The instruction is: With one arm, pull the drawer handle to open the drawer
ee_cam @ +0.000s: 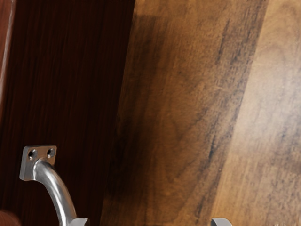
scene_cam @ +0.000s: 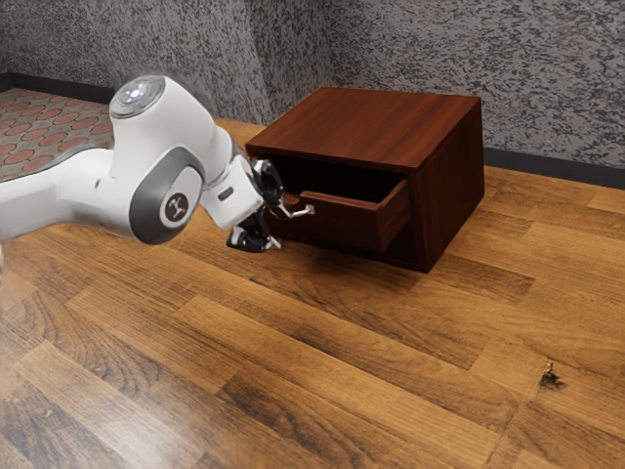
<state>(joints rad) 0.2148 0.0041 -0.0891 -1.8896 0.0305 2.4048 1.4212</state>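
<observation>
We straddle the handle (scene_cam: pixel 299 208), tool (scene_cam: pixel 275 212) spread wide — bar lengthwise across the part-open drawer (scene_cam: pixel 342 223), jutting toward the tool.

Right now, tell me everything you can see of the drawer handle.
The drawer handle is a slim, silvery, metal-looking bar that curves out from a flat mounting plate with two screw holes. It is fixed to the dark reddish wood drawer front, which stands partly pulled out of the cabinet. In the exterior view it juts toward the arm, between the spread fingers of the gripper; whether a finger touches it cannot be told.
</observation>
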